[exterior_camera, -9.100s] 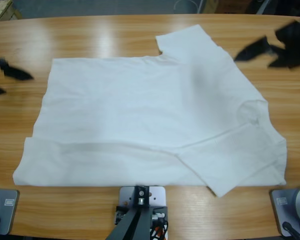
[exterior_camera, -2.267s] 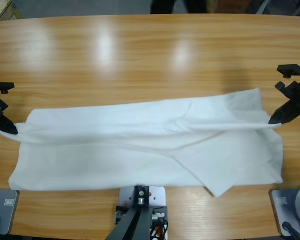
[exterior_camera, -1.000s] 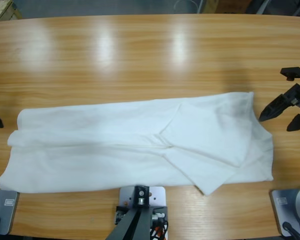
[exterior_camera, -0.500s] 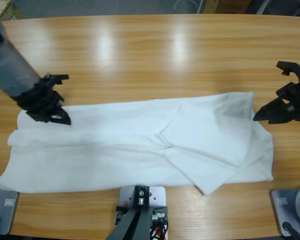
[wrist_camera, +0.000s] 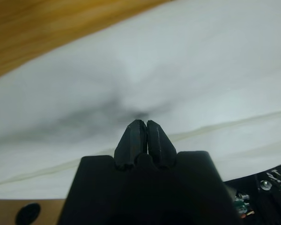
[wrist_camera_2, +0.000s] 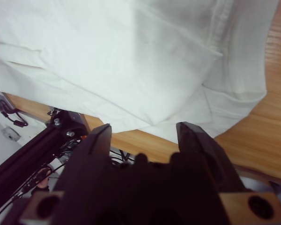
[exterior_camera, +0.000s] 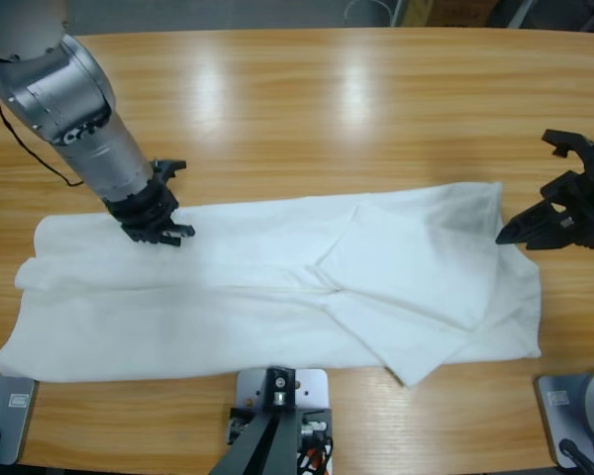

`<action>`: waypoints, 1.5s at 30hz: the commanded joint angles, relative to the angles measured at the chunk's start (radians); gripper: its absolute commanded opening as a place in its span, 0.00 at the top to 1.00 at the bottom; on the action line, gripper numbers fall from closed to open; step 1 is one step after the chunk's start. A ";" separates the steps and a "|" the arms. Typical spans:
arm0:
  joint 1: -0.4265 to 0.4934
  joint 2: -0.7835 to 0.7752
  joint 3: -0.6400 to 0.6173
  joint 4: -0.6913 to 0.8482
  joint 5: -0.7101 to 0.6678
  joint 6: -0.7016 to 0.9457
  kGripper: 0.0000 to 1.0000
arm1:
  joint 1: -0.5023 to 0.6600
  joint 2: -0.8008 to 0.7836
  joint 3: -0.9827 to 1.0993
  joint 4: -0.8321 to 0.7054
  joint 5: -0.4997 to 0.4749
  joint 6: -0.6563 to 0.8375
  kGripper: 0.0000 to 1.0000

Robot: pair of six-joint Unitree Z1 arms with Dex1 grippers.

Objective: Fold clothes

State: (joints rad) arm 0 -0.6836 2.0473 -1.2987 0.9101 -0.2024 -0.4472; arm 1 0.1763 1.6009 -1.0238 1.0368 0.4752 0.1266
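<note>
Left tool: we saw the left tool point(exterior_camera: 168, 230) clenched, jaws together and pressed down onto the T-shirt point(exterior_camera: 277, 292) near its far left edge; no cloth showed between the jaws.
Right tool: we saw the right tool point(exterior_camera: 535, 226) released, jaws spread, hovering just beside the shirt's right end and gripping nothing.
T-shirt: we found it lying flat on the tabletop point(exterior_camera: 307, 109), along the near side, as a long white band running left to right, with one sleeve folded over on its right half.
Done: we judged the lengthwise fold made.
Left: we judged the band had yet to be folded across, end to end, into a compact stack.
</note>
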 commanded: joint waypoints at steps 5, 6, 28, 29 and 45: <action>-0.068 0.032 0.066 -0.007 -0.008 -0.027 1.00 | 0.012 0.000 0.031 -0.021 -0.003 0.012 0.44; -0.068 0.037 0.070 -0.008 -0.016 -0.025 1.00 | 0.012 -0.001 0.031 -0.021 -0.003 0.012 0.44; -0.145 -0.099 0.164 0.036 -0.098 -0.057 1.00 | 0.012 0.012 0.065 -0.058 -0.005 0.012 0.44; -0.148 -0.099 0.175 0.034 -0.098 -0.066 1.00 | 0.012 0.010 0.065 -0.058 -0.004 0.012 0.44; -0.144 -0.332 0.262 -0.089 -0.132 -0.220 1.00 | 0.012 0.009 0.074 -0.070 -0.004 0.013 0.43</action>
State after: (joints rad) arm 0 -0.8249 1.9249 -1.0426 0.8338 -0.3090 -0.6166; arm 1 0.1764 1.6010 -0.9806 0.9887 0.4752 0.1267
